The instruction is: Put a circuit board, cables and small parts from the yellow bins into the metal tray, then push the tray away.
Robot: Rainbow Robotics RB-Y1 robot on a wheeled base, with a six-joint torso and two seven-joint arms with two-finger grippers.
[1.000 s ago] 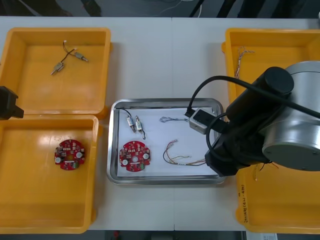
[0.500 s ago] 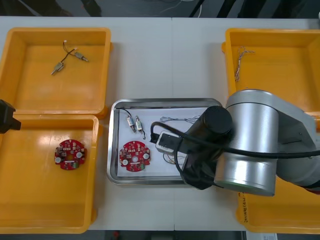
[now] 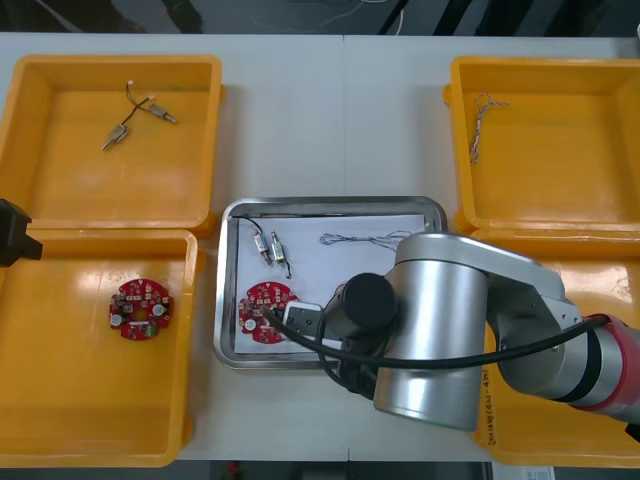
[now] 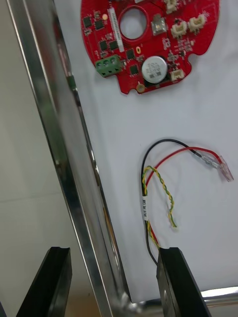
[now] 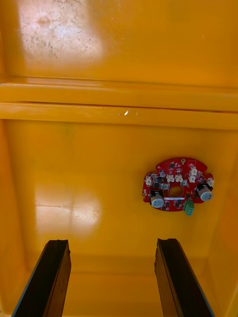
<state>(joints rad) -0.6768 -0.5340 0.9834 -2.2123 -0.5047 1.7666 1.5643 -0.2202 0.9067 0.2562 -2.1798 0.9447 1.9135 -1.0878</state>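
The metal tray (image 3: 330, 204), white inside, holds a round red circuit board (image 3: 268, 312), two small metal parts (image 3: 270, 250) and a thin cable (image 3: 358, 240). My right arm (image 3: 440, 330) lies across the tray's near right part. In the right wrist view my right gripper (image 4: 111, 252) is open and astride the tray's rim (image 4: 59, 138): one finger (image 4: 49, 282) is outside the rim, the other (image 4: 176, 282) is over the white floor. Beyond them lie a red and yellow cable (image 4: 168, 188) and the circuit board (image 4: 148, 39). My left gripper (image 5: 111, 242) hangs open over a yellow bin.
The near left bin (image 3: 60, 420) holds another circuit board (image 3: 140, 308), which also shows beyond my left fingers (image 5: 176, 184). Small metal parts with a black cable (image 3: 135, 112) lie in the far left bin. A twisted cable (image 3: 480, 125) lies in the far right bin.
My right arm has swung left from the tray's right side to its near edge, and it now covers the red and yellow cable in the front view. The left arm has barely moved.
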